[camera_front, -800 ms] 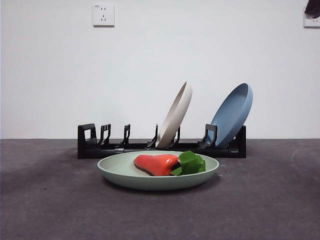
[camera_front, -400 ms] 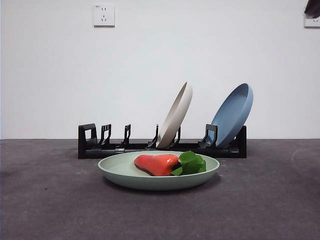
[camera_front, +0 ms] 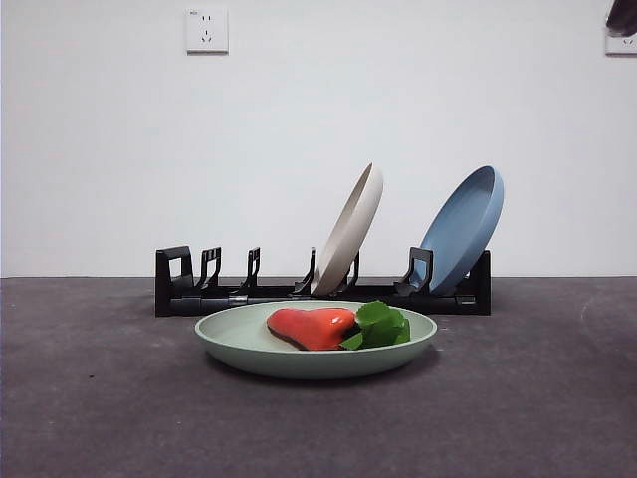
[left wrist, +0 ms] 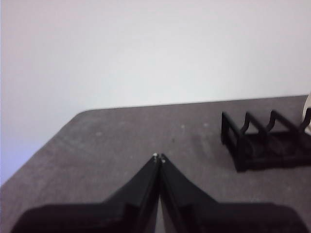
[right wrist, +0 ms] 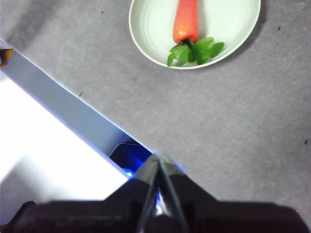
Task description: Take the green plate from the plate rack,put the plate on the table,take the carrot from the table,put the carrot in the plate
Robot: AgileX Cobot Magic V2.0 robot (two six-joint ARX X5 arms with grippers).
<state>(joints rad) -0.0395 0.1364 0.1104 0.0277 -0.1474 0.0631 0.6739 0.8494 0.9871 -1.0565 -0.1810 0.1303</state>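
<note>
Carrot [camera_front: 312, 328] lies in green plate [camera_front: 249, 351].

Quick headcount of what's out here. Three plates total: one green plate [camera_front: 249, 344] lying flat on the table [camera_front: 100, 398], plus one cream-white plate [camera_front: 350, 227] and one blue plate [camera_front: 466, 224], both leaning in the rack. One plate rack [camera_front: 199, 289], black, and I count about five sets of upright posts along it. One carrot [camera_front: 311, 327], sitting in the green one. Two wall sockets: one [camera_front: 206, 29] up top, another [camera_front: 619, 42] half cut off at the corner.
</note>
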